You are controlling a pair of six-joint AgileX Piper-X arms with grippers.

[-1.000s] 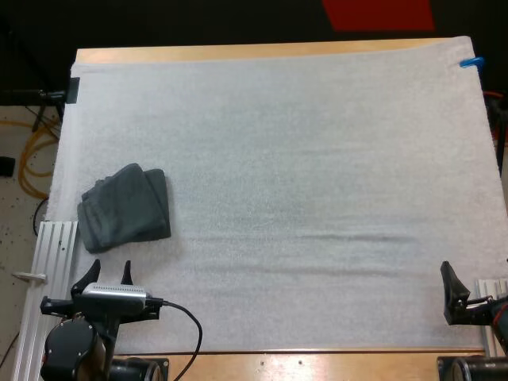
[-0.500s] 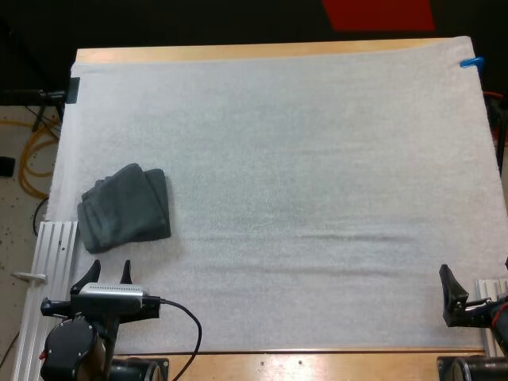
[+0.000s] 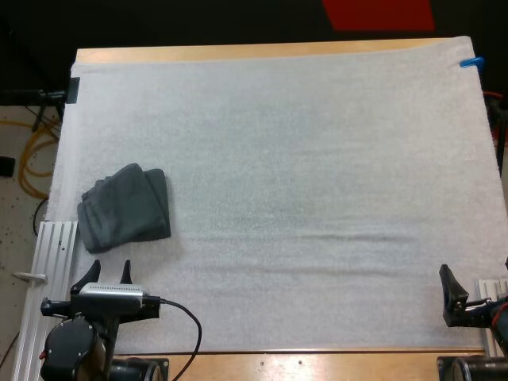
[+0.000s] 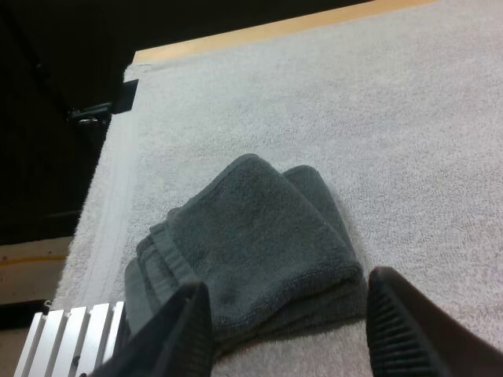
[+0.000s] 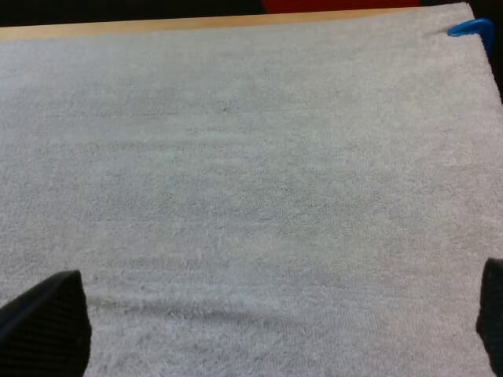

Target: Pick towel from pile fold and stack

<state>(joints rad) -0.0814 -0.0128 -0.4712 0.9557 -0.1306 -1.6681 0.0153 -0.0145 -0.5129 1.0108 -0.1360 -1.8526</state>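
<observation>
Left tool (image 3: 110, 271): fingers spread wide, holding nothing, low at the near edge of the white mat (image 3: 317, 159). The dark grey-green towel (image 3: 125, 208) lies straight ahead, just past the fingertips and not touching them, its long axis probably running away from the tool, though the bundle is close to square. Right tool (image 5: 271, 318): much wider open and empty, well apart from the towel, so the left arm is nearer. The left wrist view shows layered folds on the towel's outer side, while the high view shows it as one lump.
</observation>
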